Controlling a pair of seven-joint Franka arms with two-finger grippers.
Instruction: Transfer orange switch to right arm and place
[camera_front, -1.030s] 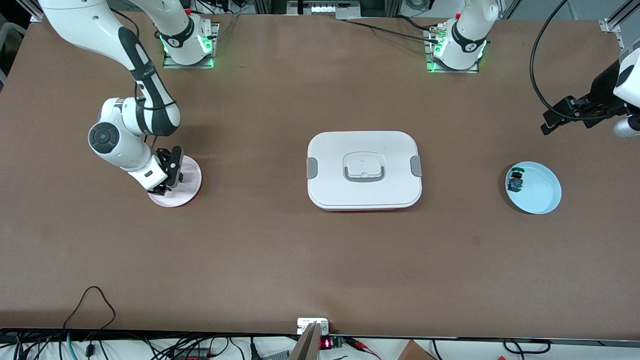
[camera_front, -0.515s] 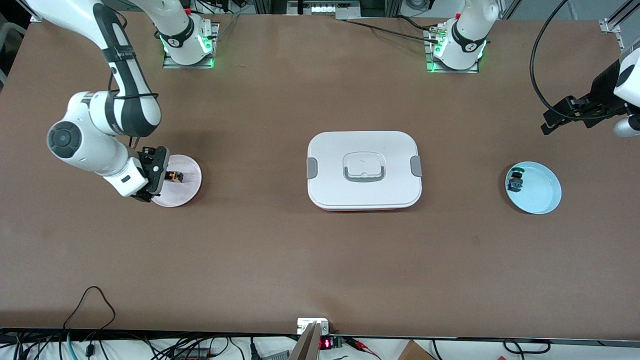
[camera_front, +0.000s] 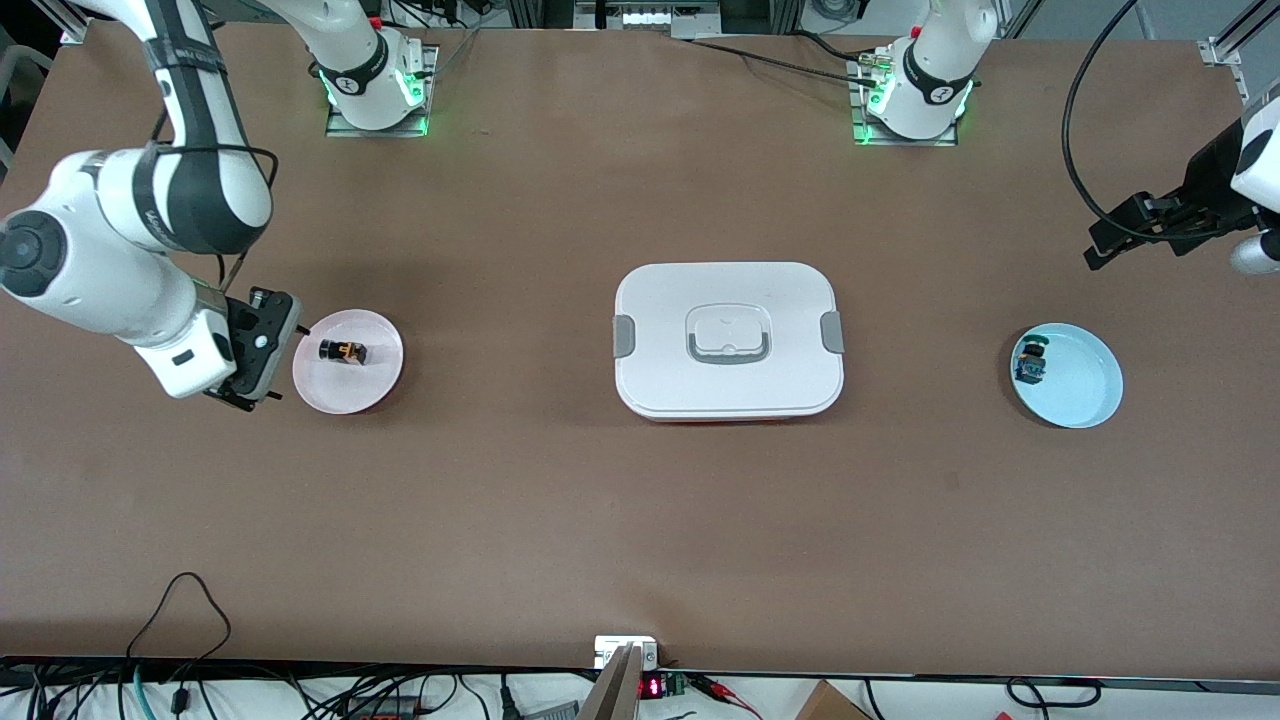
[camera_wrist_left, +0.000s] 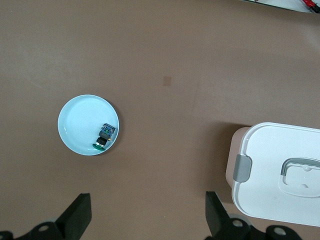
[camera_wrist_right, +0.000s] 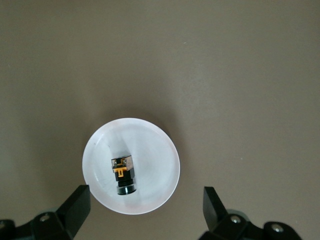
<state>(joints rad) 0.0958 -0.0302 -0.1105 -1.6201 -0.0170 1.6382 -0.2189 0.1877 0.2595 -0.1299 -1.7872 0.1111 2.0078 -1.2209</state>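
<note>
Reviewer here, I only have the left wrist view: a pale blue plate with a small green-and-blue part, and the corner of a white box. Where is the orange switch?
Observer: The orange switch lies on a pink plate toward the right arm's end of the table.
Operator: Is the right gripper holding it?
Observer: No. The right gripper is open, empty, and over that plate.
Operator: And the left gripper?
Observer: The left gripper is open and empty. In the front view the left arm waits at the table's edge, past the blue plate.
Operator: Is the box shut?
Observer: Yes, the white box has its lid on, midway between the plates.
</note>
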